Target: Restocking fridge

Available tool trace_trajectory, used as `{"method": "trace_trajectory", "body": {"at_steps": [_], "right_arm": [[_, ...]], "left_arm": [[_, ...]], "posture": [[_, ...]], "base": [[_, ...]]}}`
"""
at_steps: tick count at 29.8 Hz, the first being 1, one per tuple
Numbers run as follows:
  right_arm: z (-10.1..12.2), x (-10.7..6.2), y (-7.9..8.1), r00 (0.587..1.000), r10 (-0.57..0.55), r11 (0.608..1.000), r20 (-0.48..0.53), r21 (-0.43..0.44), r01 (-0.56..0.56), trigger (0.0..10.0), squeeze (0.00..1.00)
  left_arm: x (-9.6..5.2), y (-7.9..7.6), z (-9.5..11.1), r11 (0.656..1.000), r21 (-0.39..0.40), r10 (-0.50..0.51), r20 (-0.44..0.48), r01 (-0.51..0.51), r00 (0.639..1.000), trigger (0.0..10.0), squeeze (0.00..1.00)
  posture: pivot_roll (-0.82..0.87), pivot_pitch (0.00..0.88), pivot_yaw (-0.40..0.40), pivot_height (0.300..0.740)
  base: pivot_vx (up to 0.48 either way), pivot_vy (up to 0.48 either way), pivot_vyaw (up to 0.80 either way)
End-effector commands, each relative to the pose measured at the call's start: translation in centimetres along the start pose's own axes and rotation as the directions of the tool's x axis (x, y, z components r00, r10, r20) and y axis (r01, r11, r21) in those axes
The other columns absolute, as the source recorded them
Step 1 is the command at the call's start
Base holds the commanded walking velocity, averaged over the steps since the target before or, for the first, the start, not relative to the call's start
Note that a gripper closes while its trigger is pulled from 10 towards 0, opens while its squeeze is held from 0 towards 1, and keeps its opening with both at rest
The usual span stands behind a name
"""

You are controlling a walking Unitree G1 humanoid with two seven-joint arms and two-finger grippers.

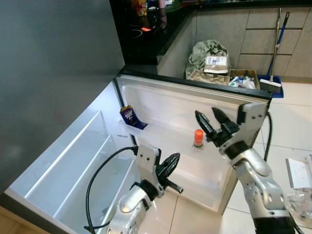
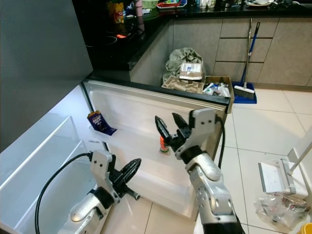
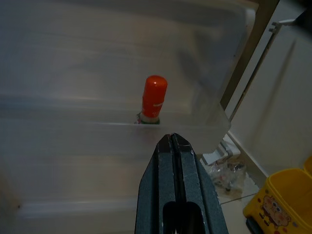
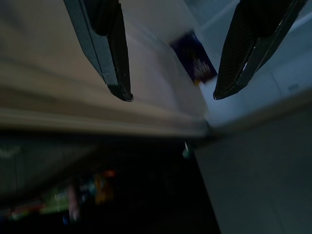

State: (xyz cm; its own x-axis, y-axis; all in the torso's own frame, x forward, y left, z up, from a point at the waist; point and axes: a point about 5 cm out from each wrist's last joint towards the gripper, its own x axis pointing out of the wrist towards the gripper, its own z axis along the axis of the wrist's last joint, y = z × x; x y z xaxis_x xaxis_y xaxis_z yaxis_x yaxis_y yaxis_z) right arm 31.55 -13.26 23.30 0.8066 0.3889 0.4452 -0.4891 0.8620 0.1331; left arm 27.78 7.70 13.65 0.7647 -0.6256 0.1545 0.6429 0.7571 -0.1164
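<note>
The fridge stands open, its white door [image 1: 165,105] swung out in front of me. An orange-capped bottle [image 1: 198,138] stands upright in the door shelf, also seen from the left wrist as the bottle [image 3: 154,100]. A purple snack packet [image 1: 129,117] leans in the door's upper left bin. My right gripper [image 1: 211,120] hovers open just above and right of the bottle, nothing between its fingers. Low in front of the door, my left gripper [image 1: 171,162] is shut and empty, its tips pointing toward the bottle.
The fridge interior [image 1: 73,165] with white shelves lies at the left. A dark counter [image 1: 146,34] runs behind the door. Bags and boxes [image 1: 214,66] sit on the floor by the cabinets, next to a broom and dustpan. A yellow bin [image 3: 282,204] stands on the tiles.
</note>
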Motion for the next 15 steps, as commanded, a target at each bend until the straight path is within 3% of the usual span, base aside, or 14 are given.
{"method": "trace_trajectory", "body": {"at_steps": [1, 7, 10, 13, 15], "right_arm": [[0.9, -1.0, 0.7, 0.998, 0.036, 0.995, 0.052, 0.092, -0.041, 10.0, 0.0], [0.7, -2.1, 1.0, 0.996, 0.068, 0.991, 0.049, 0.116, -0.073, 10.0, 0.0], [-0.9, -3.7, 1.4, 0.986, 0.154, 0.982, -0.065, 0.117, -0.145, 10.0, 0.0], [-3.3, -6.8, 2.3, 0.898, 0.343, 0.939, -0.277, 0.122, -0.321, 10.0, 0.0], [-3.8, -7.8, 2.7, 0.851, 0.399, 0.917, -0.342, 0.124, -0.38, 10.0, 0.0]], "left_arm": [[-0.6, 0.3, 0.0, 1.0, 0.015, 0.008, -0.005, -0.008, 1.0, 10.0, 0.0], [-0.7, 0.3, 0.0, 1.0, 0.008, 0.009, -0.003, -0.009, 1.0, 10.0, 0.0], [-0.9, 0.3, -0.3, 1.0, 0.011, 0.005, -0.02, -0.005, 1.0, 10.0, 0.0], [-1.4, 0.5, -1.0, 1.0, 0.021, 0.008, -0.059, -0.007, 0.998, 10.0, 0.0], [-1.6, 0.6, -1.3, 1.0, 0.025, 0.018, -0.073, -0.016, 0.997, 10.0, 0.0]], "posture": [[-0.02, 0.164, 0.07, 0.74], [-0.02, 0.161, 0.071, 0.74], [-0.03, 0.159, 0.074, 0.74], [-0.03, 0.153, 0.078, 0.74], [-0.04, 0.149, 0.078, 0.74]], "base": [[0.0, 0.0, 0.0], [0.0, 0.0, 0.0], [0.0, 0.0, 0.0], [0.0, 0.0, 0.0], [0.0, 0.0, 0.0]]}}
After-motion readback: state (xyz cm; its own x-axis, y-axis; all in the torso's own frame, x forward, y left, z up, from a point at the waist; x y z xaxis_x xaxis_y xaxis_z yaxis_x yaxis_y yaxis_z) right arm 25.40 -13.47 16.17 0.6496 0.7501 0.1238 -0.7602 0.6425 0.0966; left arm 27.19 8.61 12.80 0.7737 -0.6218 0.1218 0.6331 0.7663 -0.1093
